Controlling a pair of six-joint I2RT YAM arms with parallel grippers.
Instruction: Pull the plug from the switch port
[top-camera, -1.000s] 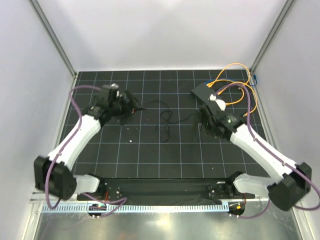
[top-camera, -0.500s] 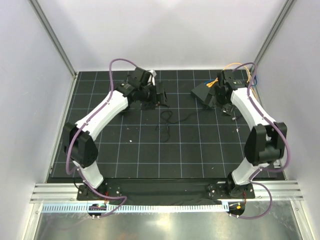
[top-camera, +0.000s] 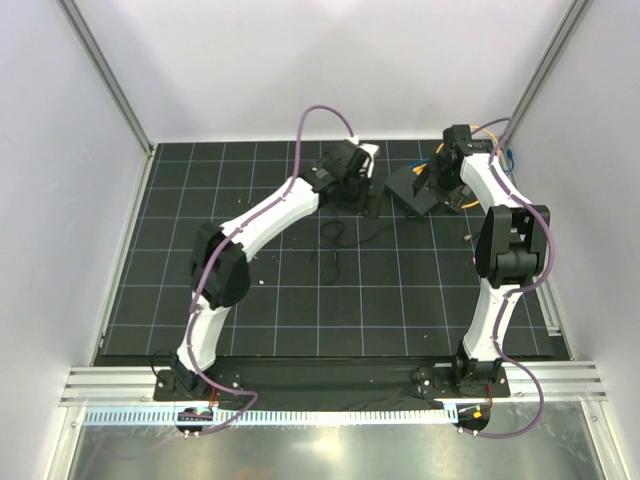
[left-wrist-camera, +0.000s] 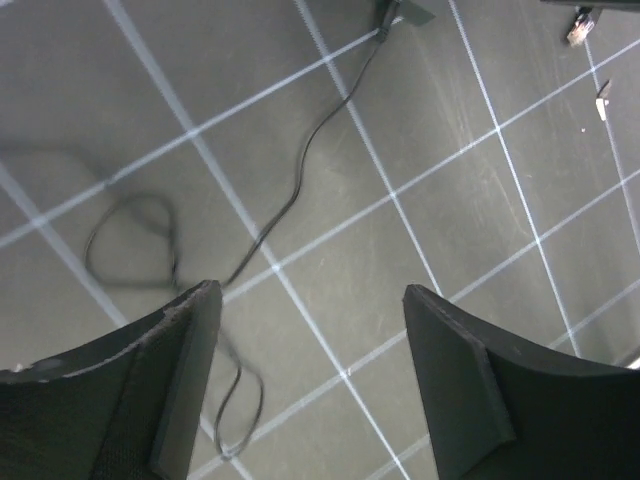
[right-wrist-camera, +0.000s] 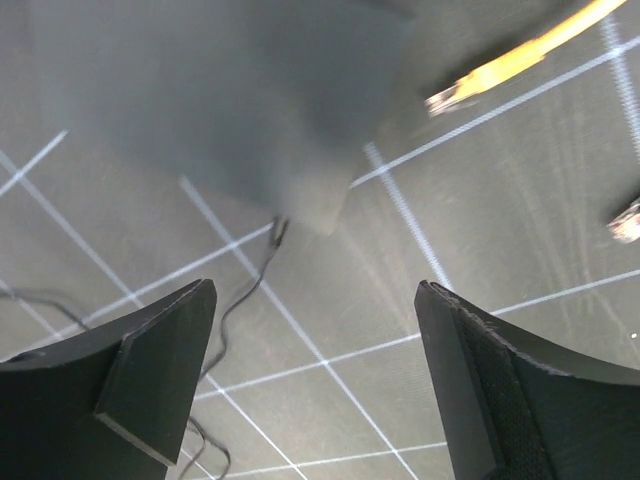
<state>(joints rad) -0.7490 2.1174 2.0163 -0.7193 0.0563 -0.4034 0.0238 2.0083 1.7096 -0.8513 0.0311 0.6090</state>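
Observation:
The flat black box (top-camera: 408, 186) lies at the back right of the mat, and orange cables (top-camera: 478, 131) loop behind it. In the right wrist view the box (right-wrist-camera: 230, 90) is a blur at the top. An orange cable with a pale plug (right-wrist-camera: 447, 97) ends close to the box's right edge. The blur hides the switch port and whether the plug sits in it. My right gripper (right-wrist-camera: 315, 288) hangs open just above the box (top-camera: 428, 180), holding nothing. My left gripper (top-camera: 366, 195) is also open, left of the box, over bare mat (left-wrist-camera: 310, 292).
A thin black wire (left-wrist-camera: 300, 170) snakes across the mat in loops (top-camera: 332, 240) and runs up to the box's corner (right-wrist-camera: 278, 232). Small pale bits (left-wrist-camera: 580, 25) lie on the mat. White walls and metal posts close in the back and sides.
Both arms have stretched toward the back of the mat. The left gripper travelled right toward the box. The right gripper came over the box, its jaws a little narrower.

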